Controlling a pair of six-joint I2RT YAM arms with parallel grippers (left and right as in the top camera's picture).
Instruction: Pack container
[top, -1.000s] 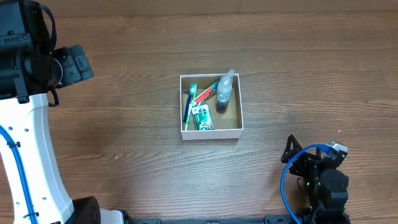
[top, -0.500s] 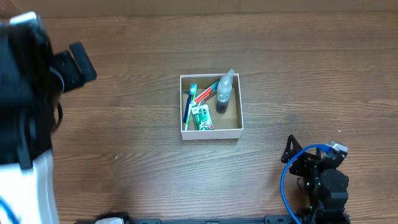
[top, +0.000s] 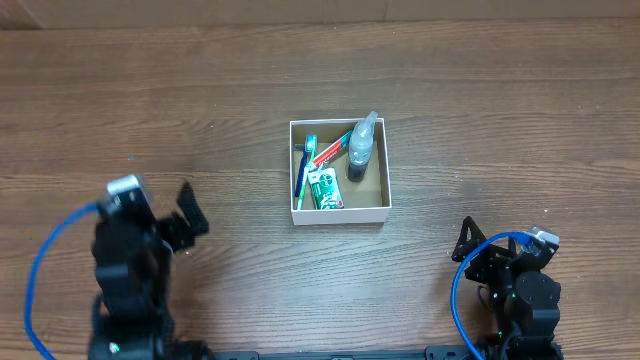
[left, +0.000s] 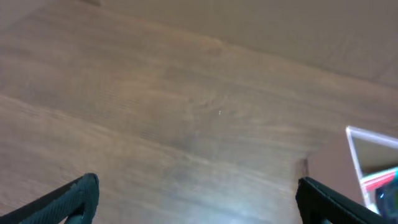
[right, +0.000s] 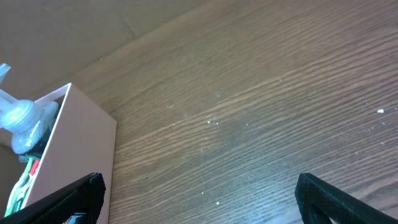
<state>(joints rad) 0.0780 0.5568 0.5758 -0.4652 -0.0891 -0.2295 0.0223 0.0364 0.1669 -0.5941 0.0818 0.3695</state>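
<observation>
The container (top: 339, 211), a small square cardboard box with white walls and brown inside, stands at the table's middle. It holds a blue and green toothbrush (top: 303, 166), a green and white toothpaste box (top: 324, 188), a red and green tube (top: 331, 148) and a clear spray bottle (top: 361, 148). My left gripper (top: 190, 215) is open and empty, well left of the container; the left wrist view (left: 198, 196) shows the box's corner (left: 373, 140) at far right. My right gripper (top: 466, 240) is open and empty at the front right; the right wrist view (right: 198, 196) shows the box wall (right: 78, 146) and bottle (right: 22, 118).
The brown wooden table (top: 480, 110) stretches round the box on all sides. Blue cables loop at the left arm (top: 40, 270) and the right arm (top: 462, 290) near the front edge.
My left arm has swung down from high at the left edge to low over the table's front left, gripper pointing toward the box. The right arm and the box contents have not moved.
</observation>
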